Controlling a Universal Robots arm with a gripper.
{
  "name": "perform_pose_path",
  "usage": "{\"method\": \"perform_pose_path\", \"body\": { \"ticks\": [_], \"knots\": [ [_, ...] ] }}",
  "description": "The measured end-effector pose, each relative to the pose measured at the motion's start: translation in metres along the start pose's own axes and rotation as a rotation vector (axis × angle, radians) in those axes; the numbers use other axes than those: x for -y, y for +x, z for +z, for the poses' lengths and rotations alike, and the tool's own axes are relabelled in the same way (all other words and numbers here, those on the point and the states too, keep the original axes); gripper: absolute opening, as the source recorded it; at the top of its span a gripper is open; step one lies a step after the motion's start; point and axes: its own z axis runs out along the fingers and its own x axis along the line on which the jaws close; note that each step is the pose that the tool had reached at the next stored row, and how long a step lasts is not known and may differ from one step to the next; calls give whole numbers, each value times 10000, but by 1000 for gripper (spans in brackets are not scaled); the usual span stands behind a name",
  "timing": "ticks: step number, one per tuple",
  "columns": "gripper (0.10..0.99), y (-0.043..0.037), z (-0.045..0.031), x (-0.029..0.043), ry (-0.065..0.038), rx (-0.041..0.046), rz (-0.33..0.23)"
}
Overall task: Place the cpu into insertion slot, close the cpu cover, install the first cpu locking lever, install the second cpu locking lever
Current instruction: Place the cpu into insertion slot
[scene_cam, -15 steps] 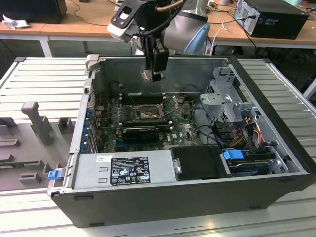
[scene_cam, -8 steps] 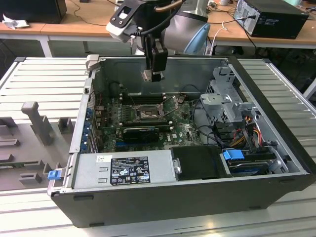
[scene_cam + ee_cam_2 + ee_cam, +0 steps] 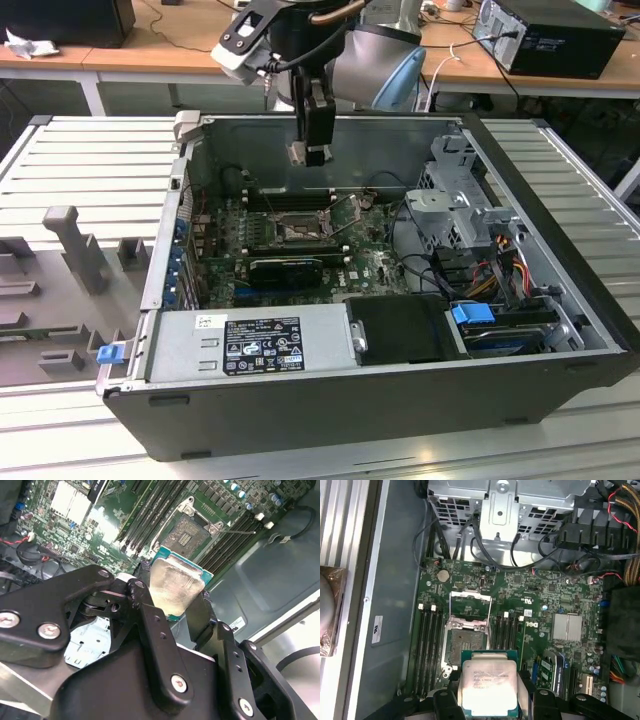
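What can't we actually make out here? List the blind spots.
1. Underside of the chip: turned away from the camera in both wrist views, with the hand shut on its sides.
2. Near edge of the socket, first wrist view: covered by the chip.
3. Fine detail inside the socket: too small in all views to judge its condition.
4. Exterior view: what the hand holds is too small to identify.
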Motion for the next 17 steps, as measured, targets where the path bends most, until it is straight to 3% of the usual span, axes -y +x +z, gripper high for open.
{"method": "perform_pose_path", "body": {
  "ticks": [4, 6, 14, 17],
  "knots": [
    [525, 0, 2, 0, -5, 32, 384],
    [525, 0, 5, 0, -11, 72, 841],
    [525, 1, 15, 1, -20, 138, 1552],
    [525, 0, 24, 2, -30, 206, 2371]
  ]
}}
